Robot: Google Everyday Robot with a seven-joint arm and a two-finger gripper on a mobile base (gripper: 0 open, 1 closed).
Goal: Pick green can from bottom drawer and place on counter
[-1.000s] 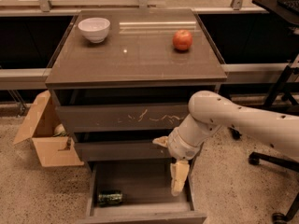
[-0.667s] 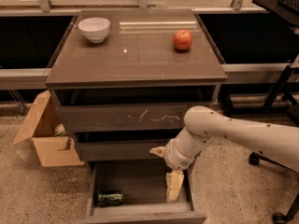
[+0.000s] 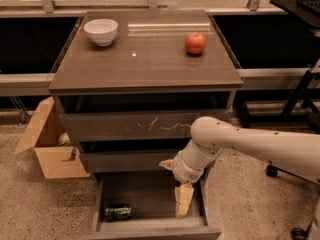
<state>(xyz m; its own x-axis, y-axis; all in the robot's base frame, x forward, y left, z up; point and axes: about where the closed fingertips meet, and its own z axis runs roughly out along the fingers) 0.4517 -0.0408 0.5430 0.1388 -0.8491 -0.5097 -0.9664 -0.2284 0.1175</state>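
Because the green can (image 3: 118, 212) lies on its side low in the open bottom drawer (image 3: 98, 204), the gripper (image 3: 183, 201) points down at its 3 o'clock, not touching; it is spread wide open.

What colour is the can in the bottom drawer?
The can is dark green, camera view; the end effector hangs in the drawer, apart from it.

One raised camera is facing the counter (image 3: 145, 66) front-on, fairly near; the gripper (image 3: 183, 203) is hanging over the bottom drawer (image 3: 145, 194).
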